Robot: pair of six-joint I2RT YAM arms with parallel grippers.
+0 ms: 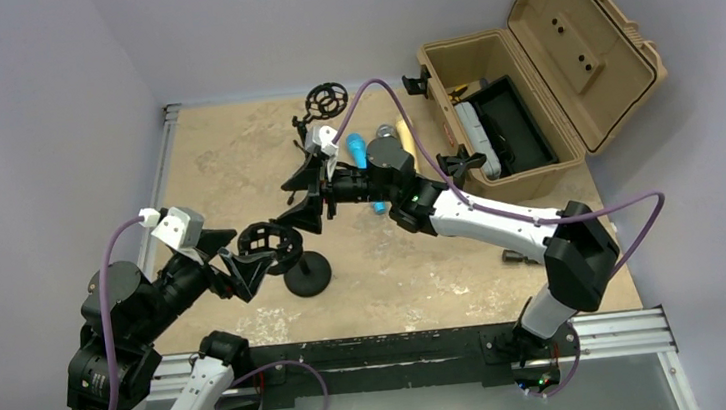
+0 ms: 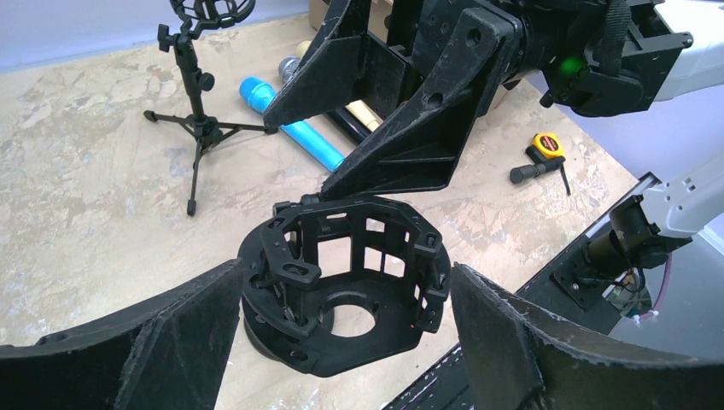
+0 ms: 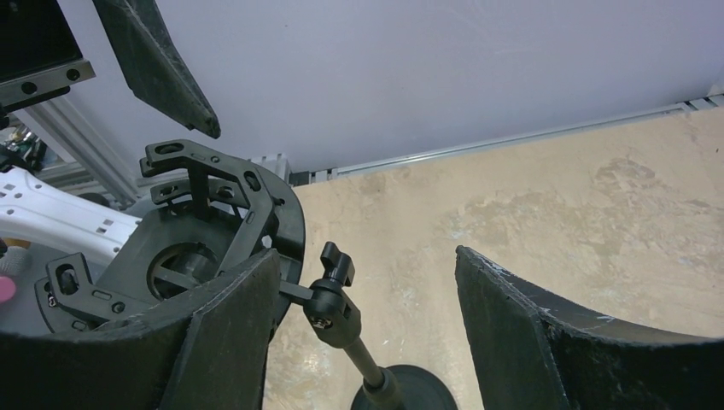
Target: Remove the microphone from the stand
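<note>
at the stand (image 1: 306, 273), open left hand (image 2: 346, 275)

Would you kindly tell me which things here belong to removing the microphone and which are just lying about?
Job: round-base stand, its shock mount (looks empty), left end effector, right end effector.
Lying about: tripod stand, blue microphone, tape measure, open case.

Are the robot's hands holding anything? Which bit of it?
Nothing seems held. The right gripper is open and empty near the mount. The left gripper has its jaws open either side of the mount's ring, not clearly touching it.
</note>
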